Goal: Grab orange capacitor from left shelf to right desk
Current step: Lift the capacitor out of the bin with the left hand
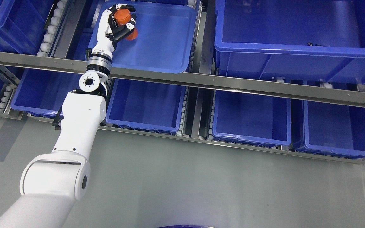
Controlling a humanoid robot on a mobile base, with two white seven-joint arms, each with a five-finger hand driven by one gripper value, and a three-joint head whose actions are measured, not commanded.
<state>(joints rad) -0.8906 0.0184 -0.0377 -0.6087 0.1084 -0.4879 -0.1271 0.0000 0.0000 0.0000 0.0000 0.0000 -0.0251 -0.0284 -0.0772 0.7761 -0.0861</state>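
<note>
Fingers of left robot hand (120,22) grip one orange capacitor (123,16) above one blue tray (166,41).

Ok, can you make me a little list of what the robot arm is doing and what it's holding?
working arm: left, reaching up into the shelf
left hand: fingers curled around the orange capacitor
where: over the upper blue tray
capacitor's other end: just below the hand, partly hidden
lower bins: look empty
right arm: not in view
</note>
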